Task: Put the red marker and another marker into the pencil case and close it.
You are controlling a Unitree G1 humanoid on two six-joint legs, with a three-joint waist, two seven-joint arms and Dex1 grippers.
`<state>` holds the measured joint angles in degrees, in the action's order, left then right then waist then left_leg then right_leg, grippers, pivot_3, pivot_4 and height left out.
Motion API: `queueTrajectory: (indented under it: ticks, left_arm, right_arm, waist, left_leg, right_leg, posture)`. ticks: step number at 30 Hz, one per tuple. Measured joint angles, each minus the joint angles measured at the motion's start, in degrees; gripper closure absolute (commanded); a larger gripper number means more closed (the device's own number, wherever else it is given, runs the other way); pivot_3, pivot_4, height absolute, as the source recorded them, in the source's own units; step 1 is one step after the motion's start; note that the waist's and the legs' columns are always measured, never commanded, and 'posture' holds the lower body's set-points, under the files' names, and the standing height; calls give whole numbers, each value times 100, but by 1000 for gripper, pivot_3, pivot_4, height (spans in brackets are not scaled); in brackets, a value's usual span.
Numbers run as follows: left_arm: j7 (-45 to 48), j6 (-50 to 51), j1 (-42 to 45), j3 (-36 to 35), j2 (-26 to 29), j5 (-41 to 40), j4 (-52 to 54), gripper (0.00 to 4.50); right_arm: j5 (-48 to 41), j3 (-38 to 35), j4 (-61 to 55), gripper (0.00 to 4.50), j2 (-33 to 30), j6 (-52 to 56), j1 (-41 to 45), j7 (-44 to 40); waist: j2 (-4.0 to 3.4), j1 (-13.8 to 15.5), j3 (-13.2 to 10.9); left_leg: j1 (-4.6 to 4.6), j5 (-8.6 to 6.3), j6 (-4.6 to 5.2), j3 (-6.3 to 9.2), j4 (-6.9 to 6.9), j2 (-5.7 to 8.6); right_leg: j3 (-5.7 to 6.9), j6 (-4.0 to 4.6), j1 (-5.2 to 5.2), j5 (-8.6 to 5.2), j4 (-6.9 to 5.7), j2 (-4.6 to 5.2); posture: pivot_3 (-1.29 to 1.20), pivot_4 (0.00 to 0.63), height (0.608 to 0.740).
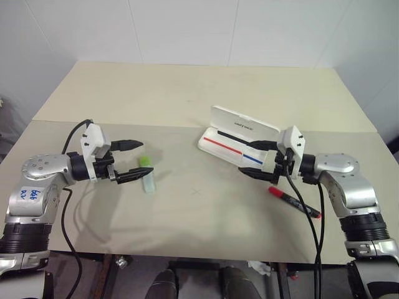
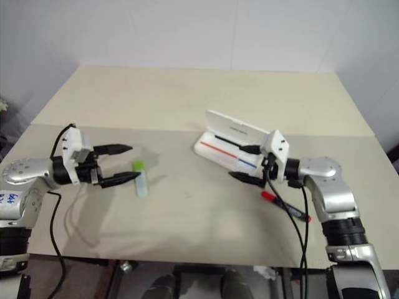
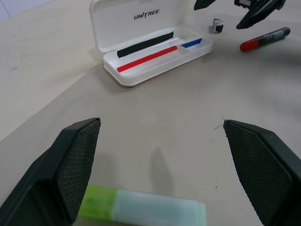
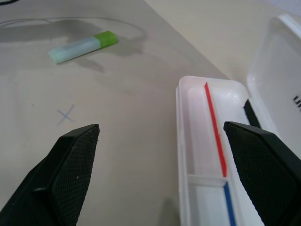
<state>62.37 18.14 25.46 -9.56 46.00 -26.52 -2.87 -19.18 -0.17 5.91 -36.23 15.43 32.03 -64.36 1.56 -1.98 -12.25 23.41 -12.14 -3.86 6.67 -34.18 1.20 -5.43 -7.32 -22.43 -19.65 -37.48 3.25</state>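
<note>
The white pencil case (image 1: 235, 142) lies open on the table right of centre, lid raised, a red and blue stripe inside. The red marker (image 1: 293, 201) lies flat near the front right, just beyond the case's near end. The other marker, a green-capped highlighter (image 1: 147, 174), lies at the left. My left gripper (image 1: 133, 160) hovers open just left of the highlighter, nothing between its fingers. My right gripper (image 1: 257, 159) hangs open over the case's right end, above the red marker, empty.
The beige table (image 1: 187, 93) stretches back to a white wall, with a seam across its middle. A small pencilled cross (image 1: 197, 191) marks the table centre. Black cables trail from both wrists toward the front edge.
</note>
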Motion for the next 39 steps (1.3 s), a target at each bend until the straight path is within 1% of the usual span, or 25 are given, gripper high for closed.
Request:
queueTrajectory:
  ticks: [6, 9, 15, 20, 23, 31, 35, 39]
  left_arm:
    - [-53, 5, -137, -11, -2, -6, 78, 46]
    - [-59, 46, -145, -12, -10, -27, 204, 46]
    - [-136, 55, -156, -75, -119, -71, 230, 46]
    - [-320, 54, -405, -251, -126, -124, 370, 46]
    - [-443, 60, -481, -389, -125, -129, 509, 46]
    - [-526, 88, -650, -411, -122, -135, 668, 46]
    - [-525, 114, -611, -410, -110, -136, 667, 46]
    - [-521, 116, -548, -408, -100, -136, 656, 46]
  right_arm:
    - [30, 28, 120, 0, 91, -71, 84, 5]
    - [164, 230, 136, 0, 137, -80, 175, 51]
    - [719, 666, 406, 0, 122, 202, 723, 242]
    - [1027, 887, 768, 0, 116, 329, 888, 255]
    - [1147, 915, 927, 0, 102, 348, 986, 247]
    - [1474, 924, 1460, 0, -145, 222, 1143, 151]
    - [1462, 914, 1345, 0, -355, 319, 1077, -34]
    - [1333, 891, 1096, 0, -402, 516, 906, -215]
  waist:
    - [0, -3, 0]
    - [0, -3, 0]
    - [0, -3, 0]
    - [0, -4, 0]
    - [0, 3, 0]
    - [0, 2, 0]
    - [0, 1, 0]
    - [0, -12, 0]
  left_leg:
    - [-5, 1, -2, 1, -3, -3]
    - [-5, 2, -2, 1, -3, -2]
    - [-4, 2, -2, 2, -2, -2]
    - [-2, 1, -2, 0, 1, -1]
    - [-3, 1, -2, 0, 0, -1]
    - [-3, 1, -2, -1, 0, 1]
    - [-3, 1, -2, 0, 0, -1]
    - [-3, 1, -2, -1, 0, 0]
  right_leg:
    - [0, 0, 1, 0, -9, -4]
    - [-1, 0, 1, 0, -9, -3]
    - [0, 0, -2, 0, -9, -3]
    - [-2, 0, -3, 0, -3, -1]
    - [-2, 0, -2, 0, -4, -1]
    - [-1, 0, -1, 0, -4, 0]
    - [-1, 0, -1, 0, -4, -2]
    - [-2, 0, -1, 0, -5, -2]
  posture:
    - [0, 150, 740]
    - [0, 150, 740]
    - [0, 150, 740]
    - [0, 150, 740]
    - [0, 150, 740]
    - [0, 150, 740]
    - [0, 150, 740]
    - [0, 150, 740]
